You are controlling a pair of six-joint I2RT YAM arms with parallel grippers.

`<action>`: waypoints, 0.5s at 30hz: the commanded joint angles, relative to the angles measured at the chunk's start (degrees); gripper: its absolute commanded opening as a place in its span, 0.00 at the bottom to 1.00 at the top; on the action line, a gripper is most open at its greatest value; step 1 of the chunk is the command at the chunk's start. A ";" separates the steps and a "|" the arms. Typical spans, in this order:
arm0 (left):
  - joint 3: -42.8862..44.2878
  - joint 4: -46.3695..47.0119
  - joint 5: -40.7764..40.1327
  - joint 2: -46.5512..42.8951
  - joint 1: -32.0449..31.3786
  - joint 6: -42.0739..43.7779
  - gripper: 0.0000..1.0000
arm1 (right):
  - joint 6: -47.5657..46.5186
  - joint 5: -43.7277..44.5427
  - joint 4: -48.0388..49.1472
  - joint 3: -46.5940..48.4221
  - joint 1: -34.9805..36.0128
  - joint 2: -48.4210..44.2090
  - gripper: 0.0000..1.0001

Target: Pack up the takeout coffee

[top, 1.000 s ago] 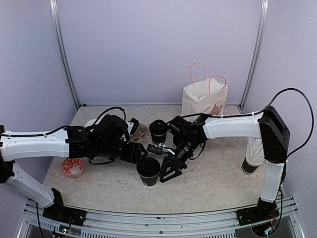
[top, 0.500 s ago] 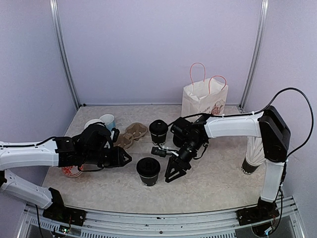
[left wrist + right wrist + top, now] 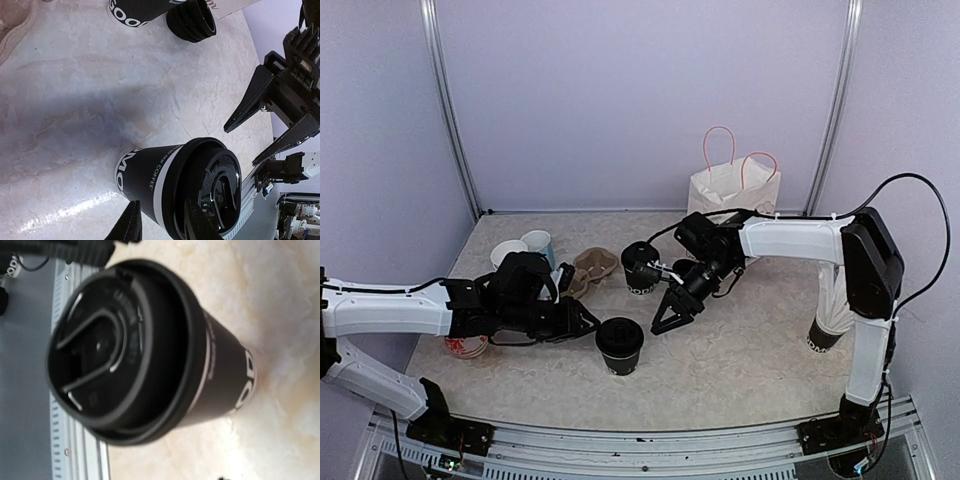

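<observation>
Two black lidded takeout coffee cups stand on the table. The front cup (image 3: 620, 345) fills the left wrist view (image 3: 170, 182) and the right wrist view (image 3: 150, 350). The back cup (image 3: 640, 268) also shows in the left wrist view (image 3: 160, 12). My left gripper (image 3: 590, 323) is open just left of the front cup, its fingers (image 3: 131, 222) either side of the cup's near side without closing on it. My right gripper (image 3: 663, 325) is open and empty, between the two cups and right of them, and shows in the left wrist view (image 3: 270, 115).
A brown cardboard cup carrier (image 3: 588, 272) lies behind my left gripper. A white paper bag with pink handles (image 3: 732, 195) stands at the back right. A light blue mug (image 3: 536, 245), a white cup (image 3: 505, 252), a red-patterned cup (image 3: 465, 345) and a stack of lidless cups (image 3: 830, 310) stand around.
My left arm drew back to the left, then came right again to the front cup. My right gripper moved away from the front cup, back toward the rear cup.
</observation>
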 commanded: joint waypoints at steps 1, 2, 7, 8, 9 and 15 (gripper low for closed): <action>1.11 -0.19 1.34 0.33 -0.03 -0.13 0.30 | 1.50 -2.84 -0.25 2.37 0.12 2.56 0.48; 1.16 -0.61 1.34 0.27 -0.12 -0.14 0.30 | 1.90 -2.93 -0.24 2.64 0.13 2.87 0.48; 0.87 -1.04 1.71 0.52 -0.55 0.21 0.30 | 2.52 -3.25 -0.30 4.05 0.12 4.17 0.51; 0.83 -0.96 1.91 0.88 -0.64 0.36 0.30 | 2.58 -3.10 -0.26 4.24 0.13 4.37 0.51; 0.82 -0.94 2.03 1.07 -0.72 0.39 0.31 | 2.73 -3.11 -0.32 4.42 0.18 4.55 0.52; 1.02 -0.82 2.57 1.97 -1.33 0.49 0.31 | 3.16 -3.34 -0.41 4.74 0.83 5.39 0.51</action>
